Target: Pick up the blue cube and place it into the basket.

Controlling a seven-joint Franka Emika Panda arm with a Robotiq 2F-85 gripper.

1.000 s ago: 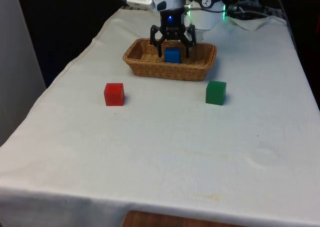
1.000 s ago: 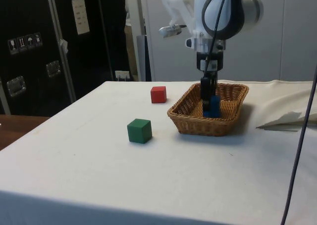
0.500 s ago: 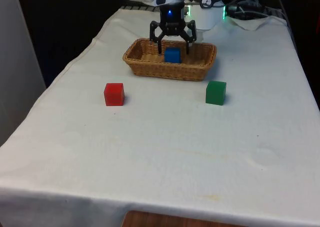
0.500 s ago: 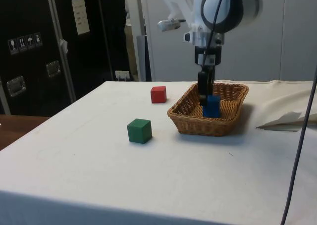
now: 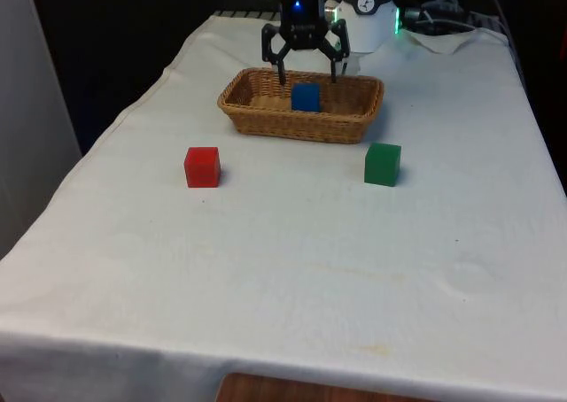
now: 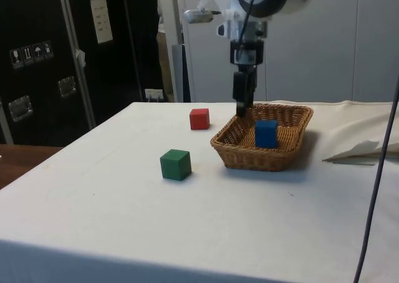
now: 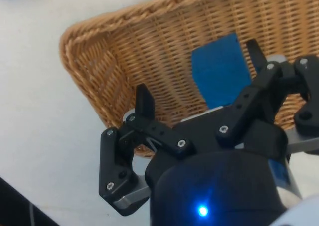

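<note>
Front view: my claw hangs spread and empty above the basket, clear of its rim. Blue cube sits inside, released. Placement looks done; red cube and green cube untouched on surface.

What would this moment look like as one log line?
cube: in basket | gripper: open, above basket | task: placed

red cube front-view left | green cube right | well apart, on cloth
</note>
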